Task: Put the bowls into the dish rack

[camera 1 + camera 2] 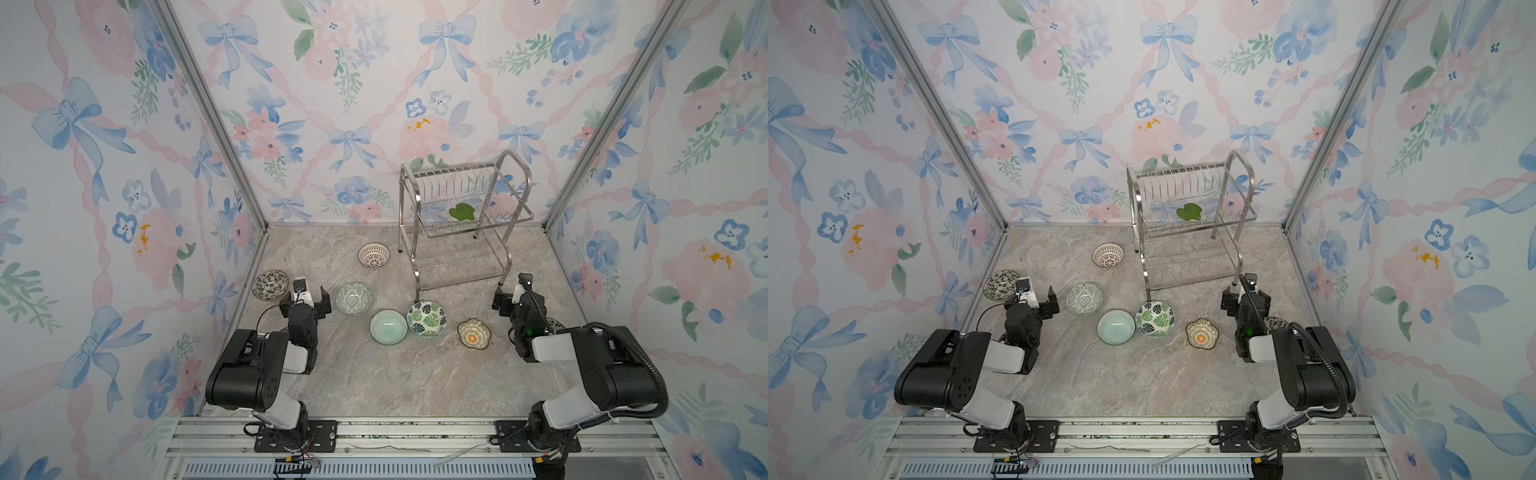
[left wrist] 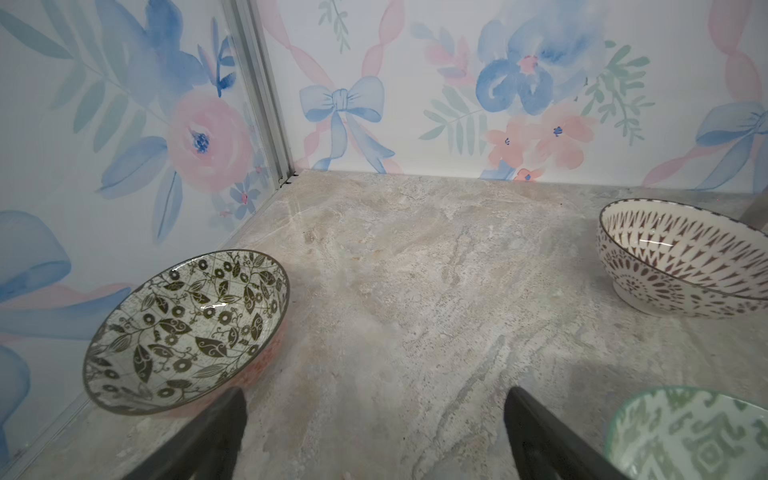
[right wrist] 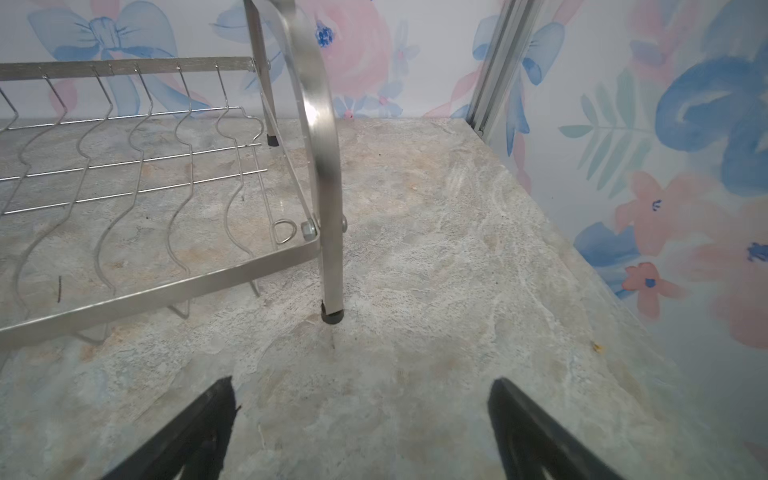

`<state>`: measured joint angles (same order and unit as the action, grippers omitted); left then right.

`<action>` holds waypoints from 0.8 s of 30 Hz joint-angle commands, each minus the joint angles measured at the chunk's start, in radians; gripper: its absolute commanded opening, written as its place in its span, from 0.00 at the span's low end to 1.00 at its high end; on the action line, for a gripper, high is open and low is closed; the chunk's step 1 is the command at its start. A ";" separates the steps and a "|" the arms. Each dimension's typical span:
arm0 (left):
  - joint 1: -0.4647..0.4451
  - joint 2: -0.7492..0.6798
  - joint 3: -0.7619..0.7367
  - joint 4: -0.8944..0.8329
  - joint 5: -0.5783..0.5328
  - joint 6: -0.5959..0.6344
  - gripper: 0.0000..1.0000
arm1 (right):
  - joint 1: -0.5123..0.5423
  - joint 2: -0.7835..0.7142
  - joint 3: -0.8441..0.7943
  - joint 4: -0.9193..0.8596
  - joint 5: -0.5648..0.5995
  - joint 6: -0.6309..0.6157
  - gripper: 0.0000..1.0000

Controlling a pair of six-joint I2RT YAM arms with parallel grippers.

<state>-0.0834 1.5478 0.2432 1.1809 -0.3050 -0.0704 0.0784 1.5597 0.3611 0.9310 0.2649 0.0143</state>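
Wide-spread and empty, the jaws of the left gripper (image 2: 374,395) hang low over the marble tabletop (image 1: 374,382), well to the left of the dish rack (image 1: 451,170) in both top views. Bare marble fills the gap between the fingers. The dark floral bowl (image 2: 187,332) lies just outside one fingertip, on the side away from the rack. The green geometric bowl (image 2: 685,432) lies just outside the other, on the rack side.

The right gripper (image 3: 362,381) is likewise spread wide with nothing in it, close to the rack's near right leg. The leg's black foot stands just ahead of the gap between the fingers.

In front of the rack, three bowls stand upright in a loose row. The mint bowl (image 1: 388,327) sits rim to rim with the green leaf bowl (image 1: 426,318), though whether they touch cannot be told. The leaf bowl lies just beside the rack's near left leg, and the scalloped yellow-orange bowl (image 1: 474,333) sits apart, below the rack's right half. A seventh bowl (image 1: 1276,323) is mostly hidden behind the right arm, its pattern unreadable.

Farther back, the brown lattice bowl (image 1: 374,255) stands just left of the rack's far left leg. The rack stands upright near the back wall, with a green leaf-shaped piece (image 1: 462,212) on its upper tier.
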 commanded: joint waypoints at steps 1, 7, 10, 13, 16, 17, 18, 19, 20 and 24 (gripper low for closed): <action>0.008 0.007 -0.005 0.017 0.010 0.019 0.98 | 0.002 -0.008 0.016 0.006 -0.001 -0.004 0.97; 0.014 0.005 -0.006 0.015 0.017 0.016 0.98 | 0.001 -0.007 0.016 0.005 -0.001 -0.003 0.97; 0.013 0.006 -0.007 0.016 0.019 0.016 0.98 | -0.005 -0.009 0.020 -0.002 -0.018 0.000 0.96; 0.011 0.007 -0.005 0.014 0.017 0.018 0.98 | 0.002 -0.007 0.021 -0.001 -0.009 -0.006 0.96; 0.012 0.007 -0.004 0.013 0.017 0.017 0.98 | 0.002 -0.007 0.019 0.000 -0.009 -0.006 0.97; 0.012 0.006 -0.005 0.014 0.016 0.017 0.98 | 0.001 -0.007 0.019 0.001 -0.009 -0.006 0.96; 0.012 0.007 -0.004 0.014 0.017 0.018 0.98 | 0.002 -0.007 0.021 0.000 -0.009 -0.006 0.97; 0.011 0.006 -0.004 0.014 0.017 0.017 0.98 | 0.003 -0.007 0.019 0.000 -0.009 -0.005 0.96; 0.012 0.005 -0.006 0.014 0.016 0.017 0.98 | 0.003 -0.007 0.019 0.000 -0.009 -0.006 0.97; 0.010 0.004 -0.006 0.013 0.014 0.017 0.98 | 0.005 -0.008 0.018 0.006 0.000 -0.008 0.97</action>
<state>-0.0769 1.5478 0.2432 1.1809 -0.2974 -0.0704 0.0795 1.5597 0.3611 0.9310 0.2611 0.0143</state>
